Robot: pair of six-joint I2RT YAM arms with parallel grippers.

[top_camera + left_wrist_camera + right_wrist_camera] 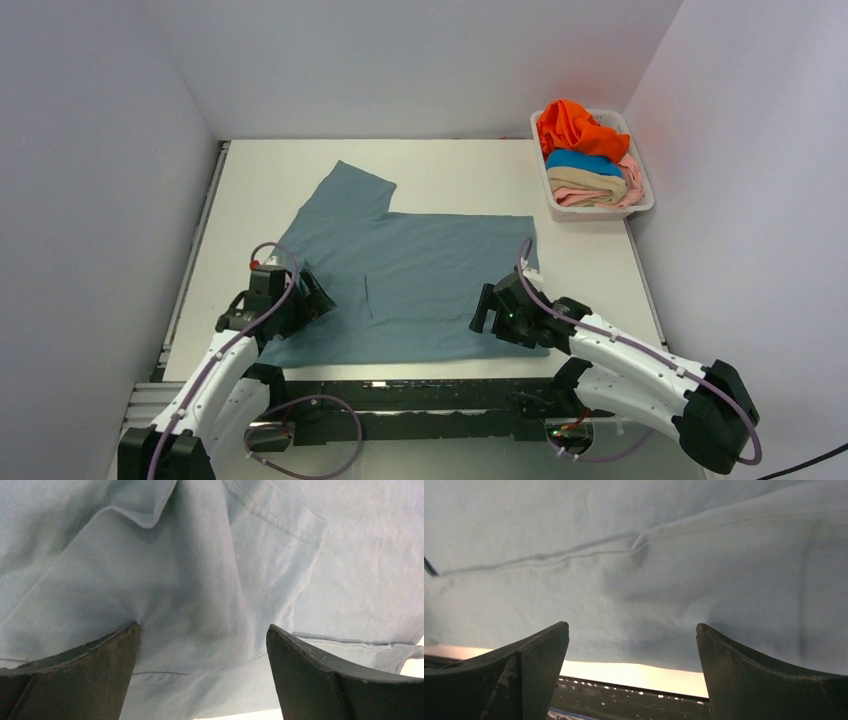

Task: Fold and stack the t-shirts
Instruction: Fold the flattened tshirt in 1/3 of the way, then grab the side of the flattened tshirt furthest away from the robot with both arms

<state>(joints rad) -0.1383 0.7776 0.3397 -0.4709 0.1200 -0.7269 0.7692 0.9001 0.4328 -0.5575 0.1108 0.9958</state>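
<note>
Grey-blue t-shirt [420, 270], near edge by spread left gripper [202, 627], right gripper [632, 625], perhaps touching

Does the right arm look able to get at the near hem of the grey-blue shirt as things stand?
Probably yes. The right tool sits open at the near right edge of the grey-blue shirt. In the right wrist view the hem lies flat just ahead of it, and nothing covers or blocks it.
</note>
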